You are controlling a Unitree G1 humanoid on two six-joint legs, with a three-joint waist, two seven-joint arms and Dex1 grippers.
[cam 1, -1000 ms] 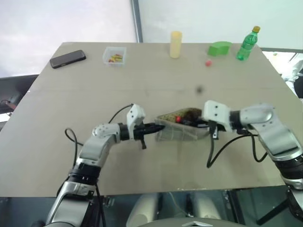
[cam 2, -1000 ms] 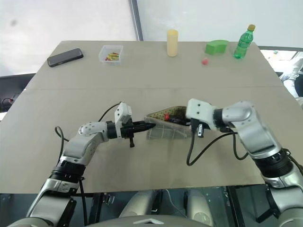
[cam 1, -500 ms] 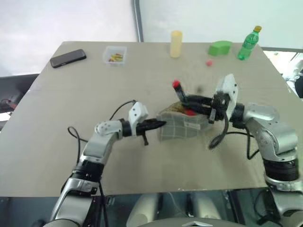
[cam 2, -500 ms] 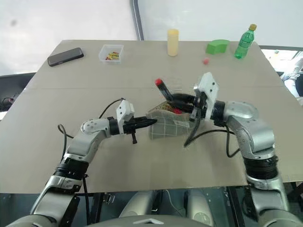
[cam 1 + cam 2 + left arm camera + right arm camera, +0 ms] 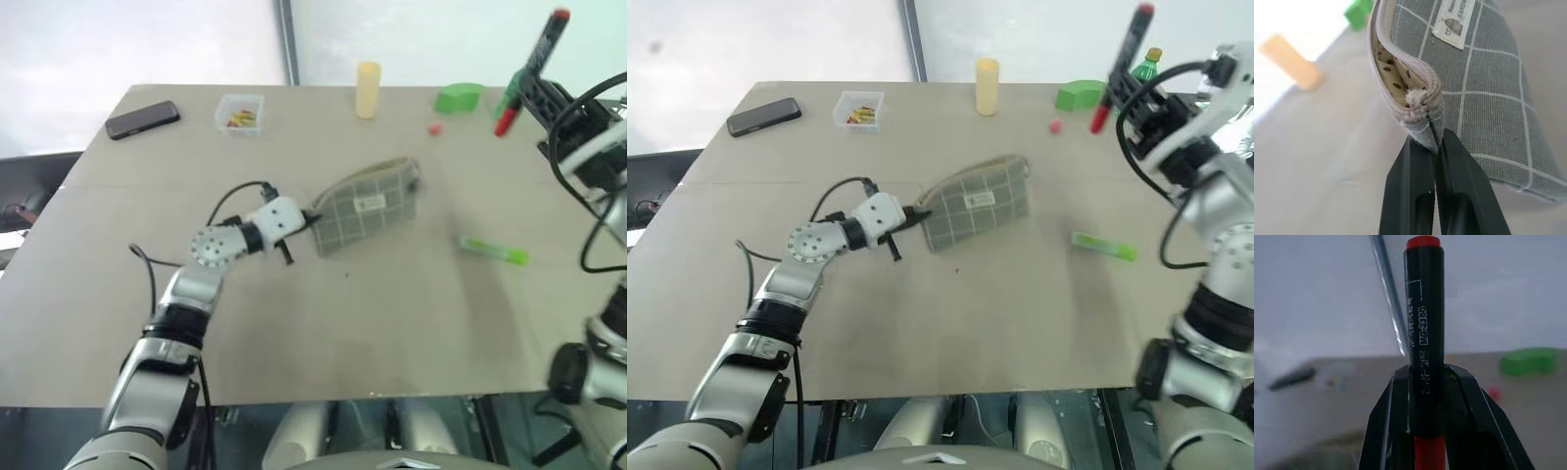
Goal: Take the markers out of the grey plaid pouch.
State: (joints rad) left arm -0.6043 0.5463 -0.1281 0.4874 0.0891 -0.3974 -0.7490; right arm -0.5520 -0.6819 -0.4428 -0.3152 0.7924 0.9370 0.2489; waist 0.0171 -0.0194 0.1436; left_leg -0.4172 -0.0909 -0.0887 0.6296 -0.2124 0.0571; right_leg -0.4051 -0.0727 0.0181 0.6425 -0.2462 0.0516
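Mid-table, the left gripper (image 5: 1436, 142) pinches a corner of the pouch (image 5: 367, 207). The right gripper (image 5: 1425, 382) clamps a black marker (image 5: 530, 70) aloft; a green marker (image 5: 494, 252) lies nearby.

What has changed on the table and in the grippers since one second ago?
The right gripper pulled a black, red-capped marker from the grey plaid pouch and raised it high. A lime green marker now lies on the table. The left gripper still pinches the pouch's corner.
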